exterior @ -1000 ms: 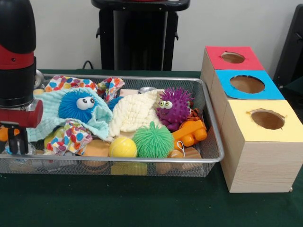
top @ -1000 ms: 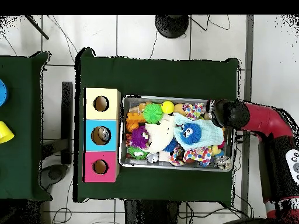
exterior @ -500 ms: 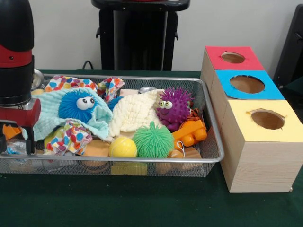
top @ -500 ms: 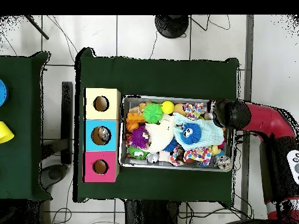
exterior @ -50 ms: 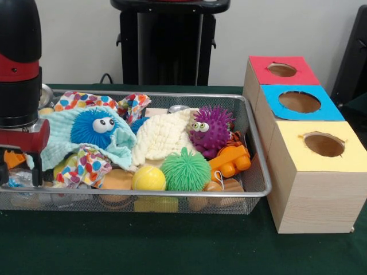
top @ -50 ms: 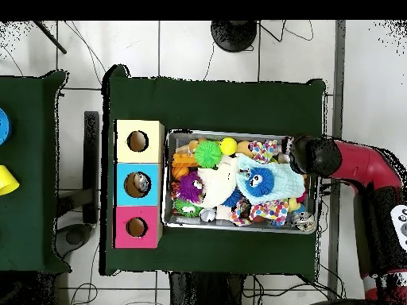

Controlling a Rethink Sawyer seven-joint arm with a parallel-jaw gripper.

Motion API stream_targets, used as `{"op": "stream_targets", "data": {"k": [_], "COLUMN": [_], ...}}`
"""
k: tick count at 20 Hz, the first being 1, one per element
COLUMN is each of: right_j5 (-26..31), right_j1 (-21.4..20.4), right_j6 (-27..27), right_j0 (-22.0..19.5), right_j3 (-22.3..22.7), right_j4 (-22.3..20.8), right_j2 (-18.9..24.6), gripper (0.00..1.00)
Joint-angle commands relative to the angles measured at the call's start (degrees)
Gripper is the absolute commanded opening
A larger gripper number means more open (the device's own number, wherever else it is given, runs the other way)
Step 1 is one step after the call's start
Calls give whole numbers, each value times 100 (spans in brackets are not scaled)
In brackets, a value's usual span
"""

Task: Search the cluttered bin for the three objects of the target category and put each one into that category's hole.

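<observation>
Hand (exterior @ -50 ms: 20, 172) spread, low at the bin's (exterior @ -50 ms: 172, 96) end opposite the boxes (exterior @ -50 ms: 309, 189) — blue spiky toy (exterior @ -50 ms: 92, 129) nearest, just boxward — purple one (exterior @ -50 ms: 211, 129) and green one (exterior @ -50 ms: 184, 170) well beyond.

light: bright, even | shadows: soft, faint | glare: slight on wire bin (exterior @ -50 ms: 261, 172) | focus: sharp

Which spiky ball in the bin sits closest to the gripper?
The blue one with googly eyes, lying on the light blue cloth. The purple and green ones sit farther from the gripper, toward the boxes.
</observation>
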Motion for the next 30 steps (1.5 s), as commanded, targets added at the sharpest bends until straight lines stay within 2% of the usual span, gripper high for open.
{"op": "stream_targets", "data": {"k": [1, 6, 20, 26, 30], "right_j5": [-192, -325, -418, -419, -576], "right_j1": [24, 61, -78, -75, 125], "right_j6": [-1252, -1411, -1267, -1186, -1063], "right_j0": [-202, -367, -450, -423, -371], "right_j3": [562, 731, 913, 868, 706], "right_j4": [-248, -385, -643, -729, -844], "right_j2": [388, 458, 427, 424, 380], "gripper": [100, 100, 100, 100, 100]}}
